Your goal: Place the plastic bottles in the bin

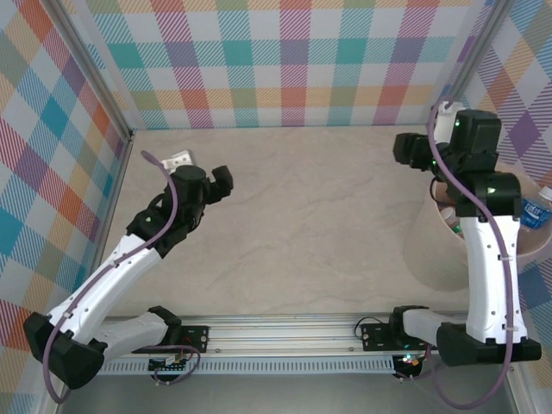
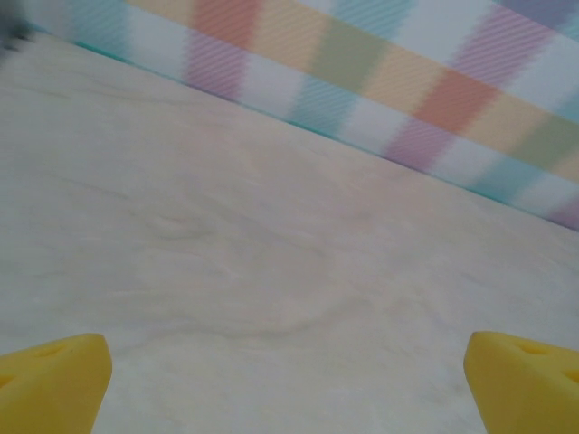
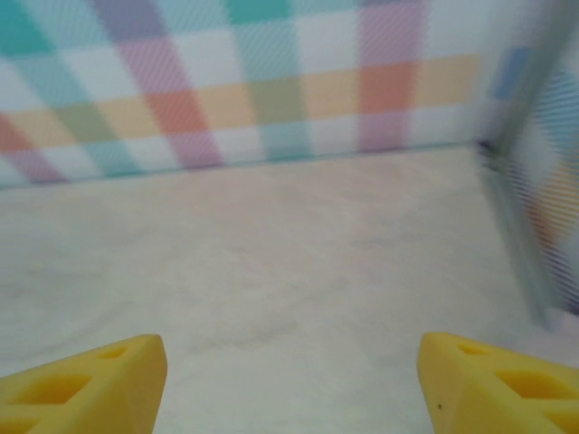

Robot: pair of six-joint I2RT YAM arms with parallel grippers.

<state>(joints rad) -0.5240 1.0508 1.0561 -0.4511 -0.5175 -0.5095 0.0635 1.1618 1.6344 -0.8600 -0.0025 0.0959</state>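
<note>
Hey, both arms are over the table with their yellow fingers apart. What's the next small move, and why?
Probably draw both arms back toward their bases and stop. The left gripper and right gripper are open and hold nothing, the beige marbled table lies bare under them, and the clear blue-labelled plastic bottle I can see lies in the large round translucent pinkish-white bin.

The bin point(image 1: 435, 257) is a large round bucket of translucent pinkish-white plastic. It stands upright on the worktop point(image 1: 302, 224) at the right side, close to the right wall, mouth up. Its middle section is occluded. One plastic bottle point(image 1: 535, 213) lies inside the bin at the right of the rim: clear body, blue label, pale cap, tilted with the cap uppermost. Further coloured contents point(image 1: 449, 216) show inside the left part of the bin; their form cannot be resolved.
</note>
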